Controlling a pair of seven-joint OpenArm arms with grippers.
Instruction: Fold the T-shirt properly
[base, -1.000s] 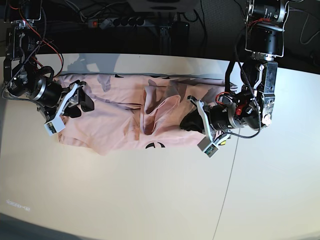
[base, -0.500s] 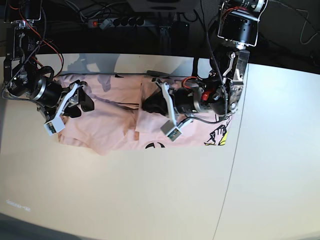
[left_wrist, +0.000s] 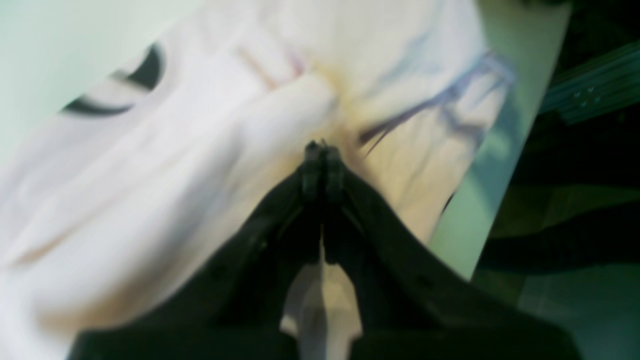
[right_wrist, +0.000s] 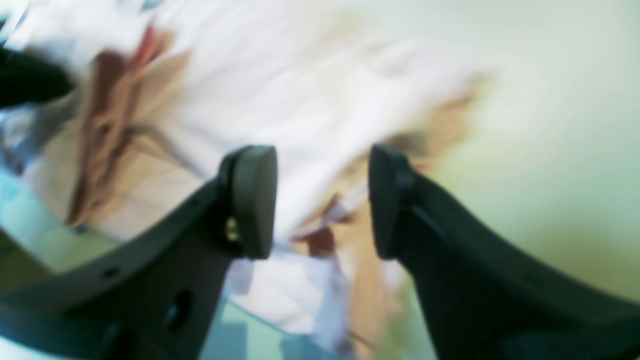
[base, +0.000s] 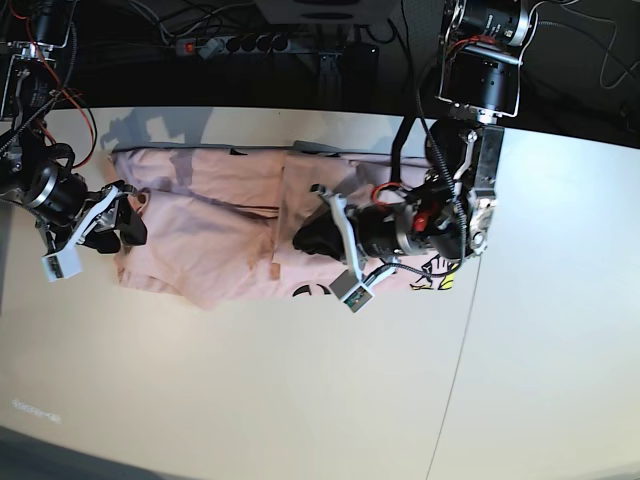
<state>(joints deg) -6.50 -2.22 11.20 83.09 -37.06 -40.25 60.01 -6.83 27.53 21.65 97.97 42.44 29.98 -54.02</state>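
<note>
A pale pink T-shirt (base: 220, 220) lies rumpled across the far half of the white table (base: 300, 400), black lettering and a small yellow graphic showing along its near edge. The left gripper (base: 305, 238) reaches over the middle of the shirt, its fingers (left_wrist: 322, 165) pressed tight together with no cloth visible between them. At the shirt's other end, the right gripper (base: 125, 218) hovers at the edge, its fingers (right_wrist: 252, 200) partly open and holding nothing.

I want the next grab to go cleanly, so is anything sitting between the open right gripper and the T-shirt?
Nothing visible does. The right gripper hangs open directly over the T-shirt at its edge, with only pink cloth and bare table below.
</note>
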